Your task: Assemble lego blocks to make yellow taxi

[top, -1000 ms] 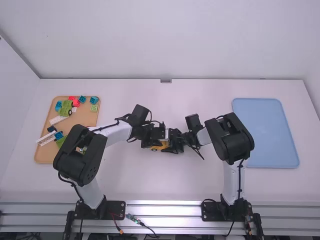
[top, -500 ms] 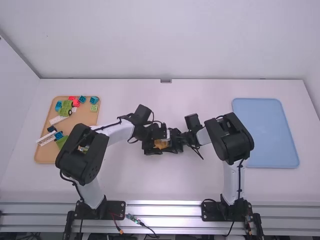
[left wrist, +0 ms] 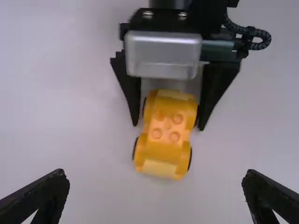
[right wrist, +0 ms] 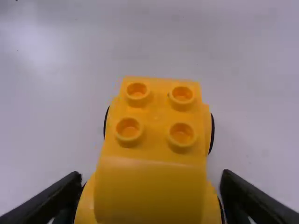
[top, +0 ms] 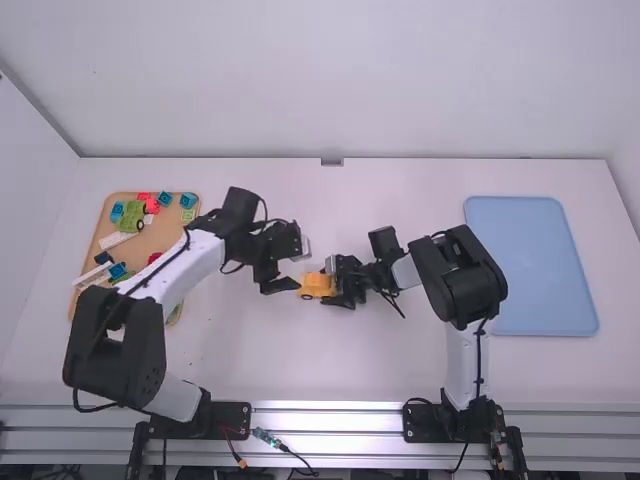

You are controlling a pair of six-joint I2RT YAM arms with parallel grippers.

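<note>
The yellow car (left wrist: 163, 149) should be kept level and firmly braced; any pressing should be made straight down, squared over its four studs (right wrist: 182, 135); its rear is between the right gripper's opening fingers; the left gripper (left wrist: 155, 173) is spread, empty, near the front; upright placement is noted mid-bench (top: 300, 360), between near and far edges; rounded ends and dark-edged wheels (left wrist: 190, 158) are observed.

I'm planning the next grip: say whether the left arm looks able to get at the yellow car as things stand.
Probably yes: the left end effector is open and faces the free end of the yellow car; the right end effector is open around the other end.
</note>
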